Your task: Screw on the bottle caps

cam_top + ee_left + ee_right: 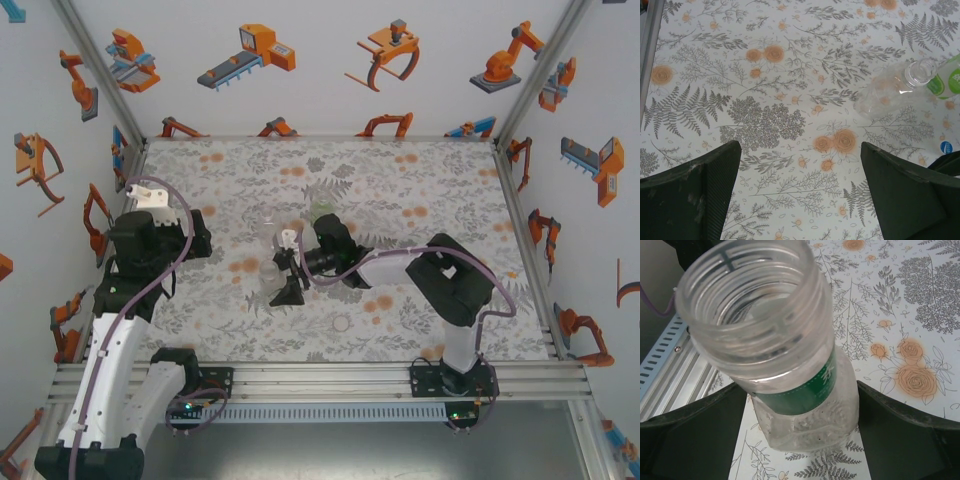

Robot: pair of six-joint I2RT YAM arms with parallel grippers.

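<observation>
Your right gripper (800, 390) has its fingers flanking the uncapped clear bottle (780, 350) just under its green label, likely steadying it with the threads free, though whether they pinch is hidden, while your left gripper (800, 145) gapes empty, a tiny, hard-to-read blue cap (946, 147) lying just past one fingertip.

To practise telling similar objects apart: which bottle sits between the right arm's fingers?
The colourless bottle with the dark green label band, uncapped; the plain colourless bottle and the green-tinted bottle sit away from those fingers.
</observation>
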